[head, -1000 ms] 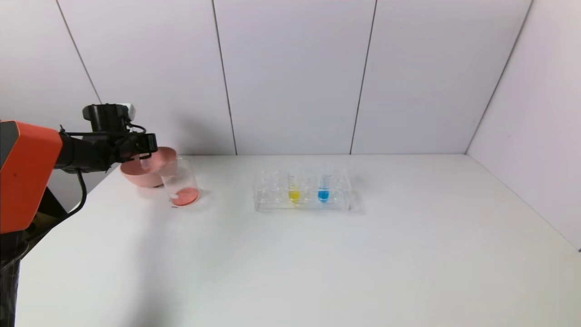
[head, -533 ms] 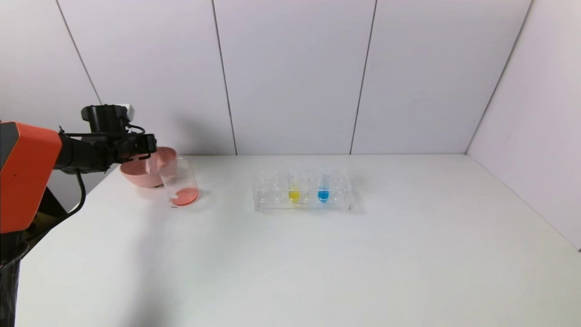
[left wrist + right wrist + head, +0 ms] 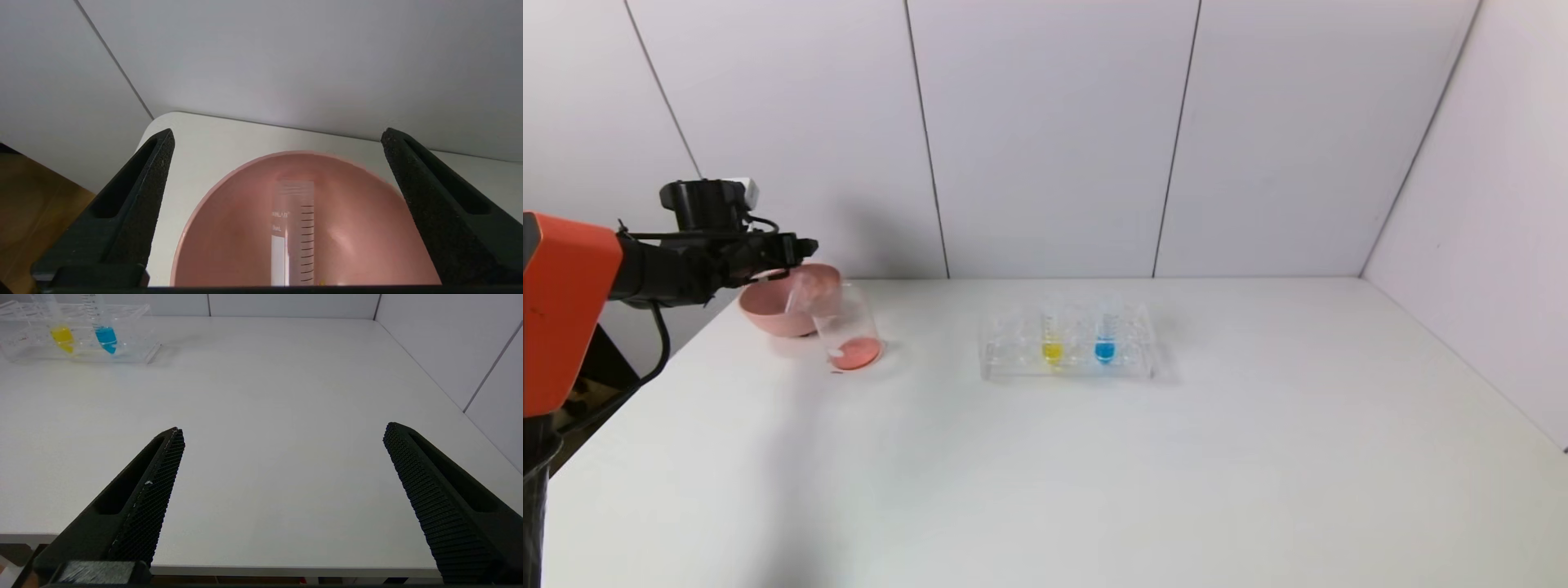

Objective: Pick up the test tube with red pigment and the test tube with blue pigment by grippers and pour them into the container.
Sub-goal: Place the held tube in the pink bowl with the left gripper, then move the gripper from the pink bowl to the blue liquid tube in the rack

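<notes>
The left gripper (image 3: 796, 245) hangs over the pink bowl (image 3: 768, 314) at the counter's (image 3: 1045, 457) far left, jaws spread wide and empty. An emptied clear graduated tube (image 3: 292, 232) lies in that smooth, round bowl, below and between the jaws. Just beside it, the glass beaker (image 3: 849, 331) holds red-orange liquid. The blue test tube (image 3: 1104, 339) stands upright in the clear rack (image 3: 1068, 359), beside a yellow tube (image 3: 1052, 341). The right gripper (image 3: 282, 437) hovers near the counter's front edge, jaws wide apart.

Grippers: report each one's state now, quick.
Left gripper: jaws open, holding nothing, above the pink bowl, where an empty tube lies.
Right gripper: jaws open, empty.
</notes>
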`<action>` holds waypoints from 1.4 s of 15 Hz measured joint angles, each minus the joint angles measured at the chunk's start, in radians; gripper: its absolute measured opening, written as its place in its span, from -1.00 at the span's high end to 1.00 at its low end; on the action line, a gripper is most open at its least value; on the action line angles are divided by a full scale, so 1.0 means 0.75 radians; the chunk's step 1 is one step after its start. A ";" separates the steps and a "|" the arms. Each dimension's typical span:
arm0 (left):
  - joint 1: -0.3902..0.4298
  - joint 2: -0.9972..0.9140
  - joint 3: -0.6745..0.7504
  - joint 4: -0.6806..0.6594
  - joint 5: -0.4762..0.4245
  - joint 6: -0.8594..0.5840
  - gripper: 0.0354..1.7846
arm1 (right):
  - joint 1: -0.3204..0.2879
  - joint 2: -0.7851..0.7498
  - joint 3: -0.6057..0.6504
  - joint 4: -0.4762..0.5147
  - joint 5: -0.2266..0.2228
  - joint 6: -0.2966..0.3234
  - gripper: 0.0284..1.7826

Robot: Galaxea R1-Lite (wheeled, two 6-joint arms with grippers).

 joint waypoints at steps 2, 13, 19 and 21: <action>0.000 -0.064 0.062 -0.054 -0.009 0.000 -0.98 | 0.000 0.000 0.000 -0.001 0.000 0.000 -0.99; -0.116 -0.595 0.546 -0.163 -0.027 0.002 -0.98 | 0.000 0.000 0.000 0.000 0.000 0.000 -0.99; -0.292 -0.889 0.809 -0.163 -0.020 0.000 -0.98 | 0.000 0.000 0.000 -0.001 0.000 0.000 -0.99; -0.341 -0.979 0.898 -0.163 -0.017 0.001 -0.98 | 0.000 0.000 0.000 0.000 0.000 0.000 -0.99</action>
